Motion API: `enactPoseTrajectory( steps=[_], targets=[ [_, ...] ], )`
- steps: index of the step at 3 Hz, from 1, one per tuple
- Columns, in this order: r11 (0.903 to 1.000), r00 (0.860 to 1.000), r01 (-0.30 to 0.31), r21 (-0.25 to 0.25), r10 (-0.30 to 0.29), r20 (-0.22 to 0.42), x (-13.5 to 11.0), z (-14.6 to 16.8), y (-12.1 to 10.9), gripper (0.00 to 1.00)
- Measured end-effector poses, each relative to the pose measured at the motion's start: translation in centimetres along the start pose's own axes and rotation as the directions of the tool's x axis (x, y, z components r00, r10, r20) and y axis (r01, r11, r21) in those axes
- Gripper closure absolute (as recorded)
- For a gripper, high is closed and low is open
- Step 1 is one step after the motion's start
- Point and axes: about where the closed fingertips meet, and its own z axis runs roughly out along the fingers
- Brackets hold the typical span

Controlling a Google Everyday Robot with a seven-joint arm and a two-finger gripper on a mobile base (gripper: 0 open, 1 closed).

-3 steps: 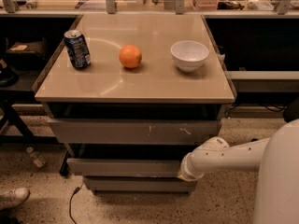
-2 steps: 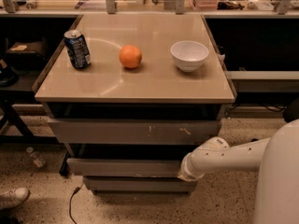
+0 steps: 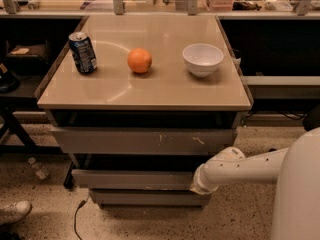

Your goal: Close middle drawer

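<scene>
Middle drawer (image 3: 132, 179) seen ajar, gripper (image 3: 196, 186) set at its right end, grasp indeterminable. Inward push is needed

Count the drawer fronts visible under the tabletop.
3. Scratched top drawer front, the middle drawer below it, the lowest drawer front at the bottom. The end effector is at the middle drawer's right end.

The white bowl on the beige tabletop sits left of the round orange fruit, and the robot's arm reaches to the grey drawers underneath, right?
No. The camera view shows the white bowl right of the round orange fruit on the beige tabletop. The rest holds: the white arm reaches underneath, its gripper at the right end of the wide grey metal middle drawer.
</scene>
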Motion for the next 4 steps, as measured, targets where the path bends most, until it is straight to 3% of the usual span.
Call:
enactPoseTrajectory(
  steps=[1,2,4],
  targets=[
    [1.0000,1.000,0.000,0.000,0.000,0.000,0.00,0.00,0.00,0.13],
    [1.0000,1.000,0.000,0.000,0.000,0.000,0.00,0.01,0.01,0.00],
    [1.0000,1.000,0.000,0.000,0.000,0.000,0.12,-0.05,0.18,0.00]
  ],
)
